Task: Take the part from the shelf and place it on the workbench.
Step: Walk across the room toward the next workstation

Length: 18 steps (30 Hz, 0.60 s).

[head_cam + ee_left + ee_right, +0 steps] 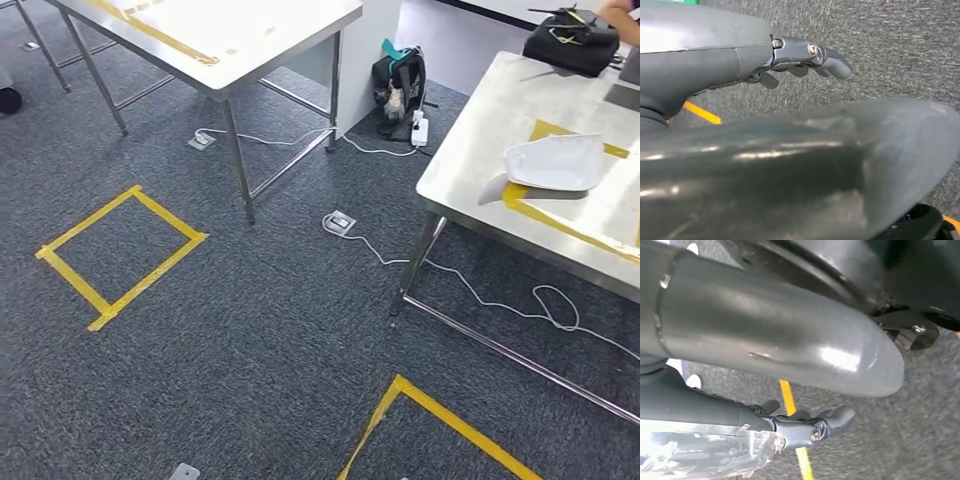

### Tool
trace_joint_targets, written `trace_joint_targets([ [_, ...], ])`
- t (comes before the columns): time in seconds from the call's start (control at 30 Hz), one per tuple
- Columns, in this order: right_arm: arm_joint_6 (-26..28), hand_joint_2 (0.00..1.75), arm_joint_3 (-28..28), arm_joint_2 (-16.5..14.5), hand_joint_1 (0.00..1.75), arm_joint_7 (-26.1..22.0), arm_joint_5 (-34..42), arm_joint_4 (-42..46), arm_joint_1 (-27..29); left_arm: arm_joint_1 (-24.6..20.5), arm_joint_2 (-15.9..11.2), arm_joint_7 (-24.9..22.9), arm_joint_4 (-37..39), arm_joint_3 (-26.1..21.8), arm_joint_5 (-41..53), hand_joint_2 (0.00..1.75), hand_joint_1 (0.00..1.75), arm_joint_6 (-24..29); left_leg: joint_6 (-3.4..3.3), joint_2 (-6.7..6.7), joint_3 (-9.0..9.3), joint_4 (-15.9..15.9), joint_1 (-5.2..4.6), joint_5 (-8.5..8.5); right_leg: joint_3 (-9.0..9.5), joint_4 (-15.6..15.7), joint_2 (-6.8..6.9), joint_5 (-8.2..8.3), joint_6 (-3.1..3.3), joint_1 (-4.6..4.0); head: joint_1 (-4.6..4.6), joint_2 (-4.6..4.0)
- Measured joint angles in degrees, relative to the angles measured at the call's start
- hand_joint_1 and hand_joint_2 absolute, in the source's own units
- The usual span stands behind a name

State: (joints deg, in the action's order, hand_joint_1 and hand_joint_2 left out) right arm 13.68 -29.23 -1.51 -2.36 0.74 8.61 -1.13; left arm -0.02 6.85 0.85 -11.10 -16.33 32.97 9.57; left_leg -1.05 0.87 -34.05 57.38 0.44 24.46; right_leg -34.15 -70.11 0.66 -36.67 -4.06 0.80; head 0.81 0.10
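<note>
Both hands, left (764, 60) and right (791, 425), hang loose and hold nothing, so walking on risks dropping nothing.

Grey robot hands with dark fingers

The left robot hand (753, 60) and right robot hand (764, 390) have shiny grey thumbs, with small silver screws on dark fingers (828, 60).
</note>
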Motion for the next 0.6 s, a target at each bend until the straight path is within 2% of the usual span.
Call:
trace_joint_targets([
  [0.03,0.0,0.0,0.0,0.0,0.0,0.0,0.0,0.0,0.1,0.0,0.0,0.0,0.0,0.0,0.0,0.0,0.0,-0.1,-0.09,0.74,-0.01,0.0,-0.08,0.0,-1.87,-3.4,-0.37,-0.94,0.11,-0.08,-0.03,0.0],
  [0.07,0.1,0.0,0.0,0.0,0.0,0.0,-0.1,0.0,0.2,0.0,0.0,0.0,0.0,0.0,0.1,0.0,0.0,-0.1,-0.11,1.56,0.02,0.0,-0.14,0.0,-2.87,-4.8,-0.51,-0.68,0.26,-0.14,-0.04,-0.01],
  [0.1,0.1,0.0,0.0,0.0,0.0,0.0,-0.1,0.0,0.3,0.0,0.0,0.0,0.0,0.0,0.1,0.0,0.0,-0.1,-0.11,2.41,0.07,0.0,-0.18,-0.01,-2.79,-3.8,-0.63,0.71,0.41,-0.16,-0.03,0.0],
  [0.13,0.1,0.0,0.0,0.0,0.0,0.0,-0.1,0.0,0.3,0.1,0.0,0.0,0.0,0.0,0.2,0.0,0.0,-0.1,-0.09,3.27,0.14,0.0,-0.17,-0.03,-1.65,-0.7,-1.05,2.93,0.58,-0.14,-0.04,-0.01],
  [0.17,0.1,0.0,0.0,0.0,0.0,0.0,-0.1,0.0,0.3,0.1,0.0,0.0,0.0,0.0,0.3,0.0,0.0,-0.1,0.0,4.05,0.18,0.0,-0.13,-0.06,0.04,3.5,-2.27,5.18,0.74,-0.03,-0.06,-0.01],
  [0.2,0.1,0.0,0.0,0.0,0.0,0.0,-0.1,0.0,0.3,0.0,-0.1,0.1,0.0,0.0,0.4,0.0,0.0,-0.1,0.17,4.82,0.13,0.2,-0.19,-0.09,1.6,7.4,-3.68,6.73,0.89,0.15,-0.06,0.0],
  [0.23,0.1,0.0,0.0,0.0,0.0,0.0,-0.2,0.0,0.3,0.0,-0.1,0.2,0.0,0.0,0.5,0.0,0.0,-0.1,0.43,5.47,0.01,0.2,-0.21,-0.17,2.71,10.1,-4.88,7.6,1.05,0.26,-0.06,0.0],
  [0.27,0.1,0.0,0.0,0.0,0.0,0.0,-0.2,-0.1,0.2,0.0,-0.1,0.2,0.0,0.0,0.5,0.0,0.0,-0.1,0.79,6.07,-0.17,0.2,-0.18,-0.31,3.25,11.5,-5.64,7.79,1.28,0.27,-0.05,0.01],
  [0.33,0.1,0.0,0.0,0.0,0.0,0.1,-0.2,-0.1,0.1,0.1,-0.1,0.4,0.0,0.0,0.6,0.0,0.0,0.0,1.59,7.2,-0.51,-0.1,0.01,-0.72,3.6,11.8,-4.81,7.9,1.95,0.11,-0.04,0.01],
  [0.37,0.1,0.0,0.0,0.0,0.0,0.1,-0.2,-0.1,0.0,0.3,-0.1,0.4,0.0,0.0,0.6,0.0,0.0,0.0,1.92,6.63,-0.72,0.1,0.01,-0.61,3.79,12.0,-4.11,8.11,2.38,0.1,0.0,0.0],
  [0.4,0.1,0.0,0.0,0.0,0.0,0.0,-0.3,0.0,0.1,0.3,-0.1,0.4,0.1,0.0,0.6,0.0,0.0,0.0,2.21,5.29,-1.27,1.0,-0.06,0.09,3.97,12.2,-3.34,8.34,2.76,0.13,0.15,-0.01],
  [0.47,0.1,0.0,0.0,0.0,0.0,0.0,-0.4,0.0,0.3,0.1,-0.1,0.5,0.1,0.0,0.6,0.0,0.0,0.0,2.65,1.56,-3.93,6.5,-0.24,3.39,4.1,12.5,-1.58,8.57,3.25,0.12,0.44,-0.01],
  [0.5,0.1,0.0,0.0,0.0,0.0,0.0,-0.4,0.0,0.4,0.0,0.0,0.5,0.1,0.0,0.6,0.0,0.0,0.0,2.86,0.54,-5.87,10.5,-0.19,5.33,4.09,12.5,-0.64,8.54,3.37,0.05,0.52,-0.01],
  [0.53,0.1,0.0,-0.1,0.0,0.0,-0.1,-0.5,0.0,0.4,-0.1,0.0,0.5,0.1,0.0,0.7,0.0,0.0,0.0,3.0,0.11,-7.53,13.9,-0.1,6.65,4.08,12.5,0.29,8.49,3.43,0.01,0.52,-0.01],
  [0.57,0.1,0.0,-0.1,0.0,0.0,-0.1,-0.5,0.0,0.4,0.0,0.0,0.5,0.1,0.0,0.7,0.0,0.0,-0.1,3.1,-0.08,-8.42,15.8,-0.02,7.01,4.1,12.5,1.16,8.41,3.45,-0.01,0.53,-0.01],
  [0.6,0.1,0.0,-0.1,0.0,0.0,-0.2,-0.6,0.0,0.4,0.0,0.0,0.5,0.1,0.0,0.7,0.0,0.0,-0.1,3.14,-0.22,-8.2,15.6,0.06,6.26,4.16,12.5,1.95,8.33,3.41,-0.01,0.53,-0.01],
])
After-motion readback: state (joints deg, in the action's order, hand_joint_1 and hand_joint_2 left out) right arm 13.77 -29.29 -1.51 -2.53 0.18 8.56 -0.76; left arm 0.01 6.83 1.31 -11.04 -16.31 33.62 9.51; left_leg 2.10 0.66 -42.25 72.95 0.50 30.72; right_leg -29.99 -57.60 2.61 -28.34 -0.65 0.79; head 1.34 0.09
